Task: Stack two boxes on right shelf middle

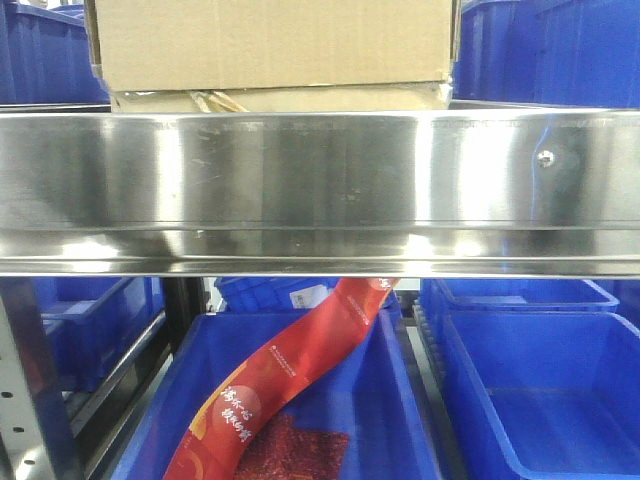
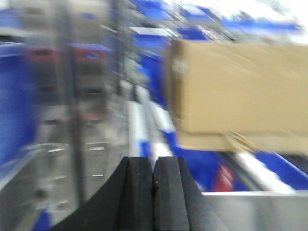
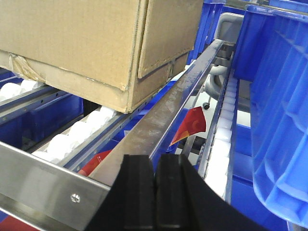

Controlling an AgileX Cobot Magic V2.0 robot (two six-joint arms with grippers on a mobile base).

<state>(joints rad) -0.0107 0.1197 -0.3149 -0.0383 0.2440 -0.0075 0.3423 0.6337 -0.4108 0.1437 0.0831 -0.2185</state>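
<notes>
Both tools were pressed together and held nothing: the left tool (image 2: 153,192) sat at six o'clock in its blurred wrist view, the right tool (image 3: 155,192) at six o'clock in its own. From the right tool, the big box (image 3: 96,38) lay toward eleven o'clock, resting on the thin flat box (image 3: 77,84) on the right shelf (image 1: 320,180), whose rollers (image 3: 62,142) ran underneath. The stack might have rolled or slid if either arm brushed it.
</notes>
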